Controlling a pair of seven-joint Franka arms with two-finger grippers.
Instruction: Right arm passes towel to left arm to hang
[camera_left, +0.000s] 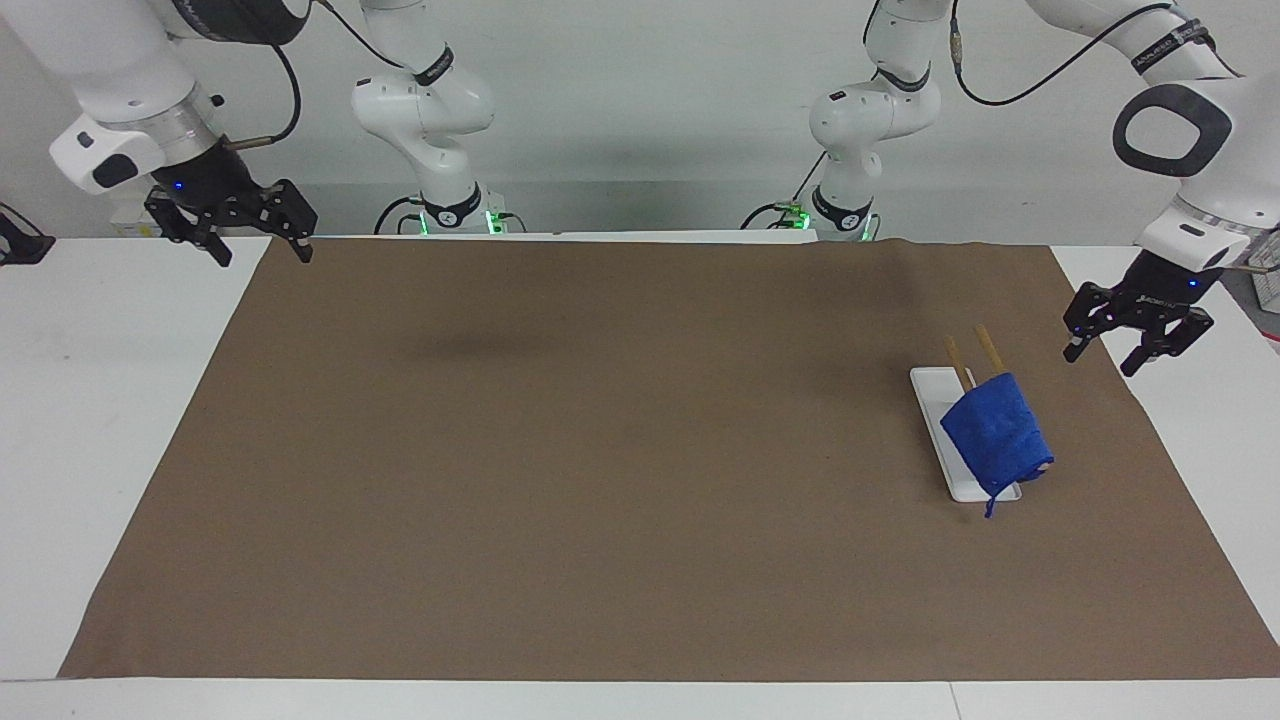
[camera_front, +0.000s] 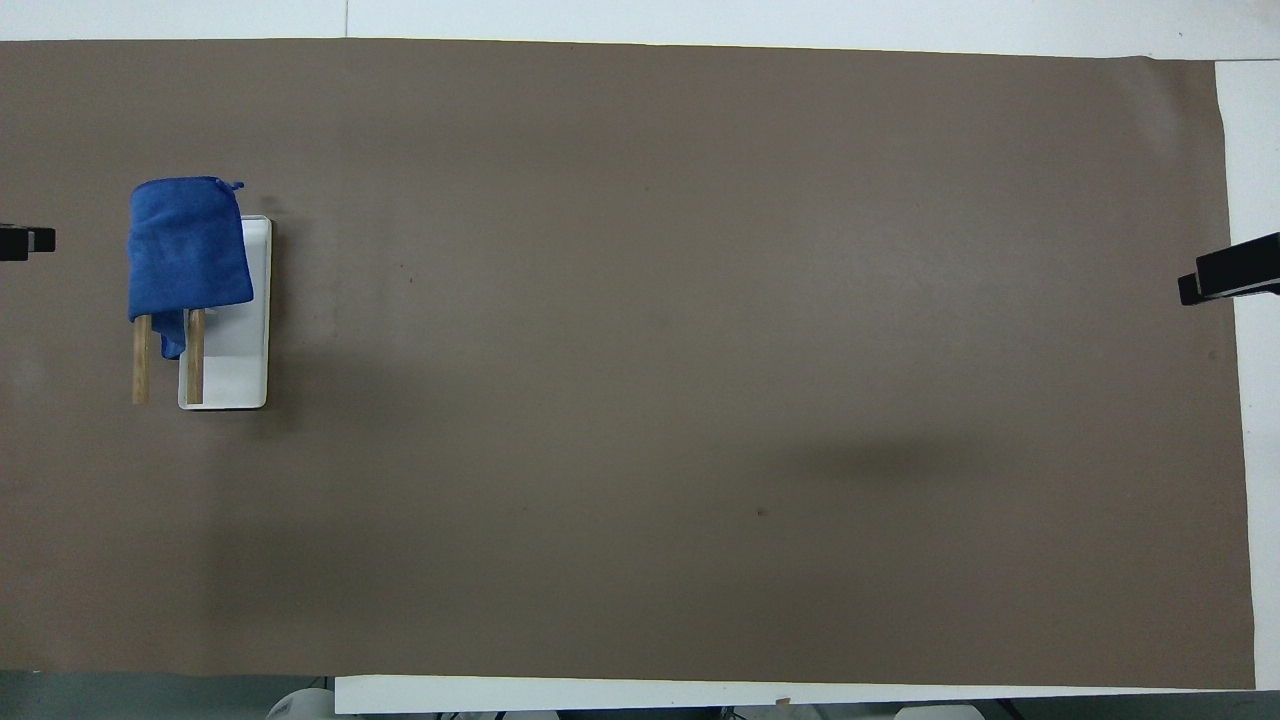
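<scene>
The blue towel (camera_left: 995, 432) hangs folded over the two wooden bars (camera_left: 988, 347) of a small rack with a white base (camera_left: 935, 400), at the left arm's end of the table. Its loop string dangles at the lower corner. It also shows in the overhead view (camera_front: 188, 245). My left gripper (camera_left: 1098, 364) is open and empty, in the air beside the rack, apart from the towel; only its tip shows in the overhead view (camera_front: 25, 241). My right gripper (camera_left: 265, 258) is open and empty, waiting over the mat's edge at the right arm's end.
A brown mat (camera_left: 600, 450) covers most of the white table (camera_left: 100, 400). The rack's bars (camera_front: 141, 360) and white base (camera_front: 245, 350) stick out from under the towel on the side nearer the robots. The right gripper's tip (camera_front: 1230, 275) shows at the mat's edge.
</scene>
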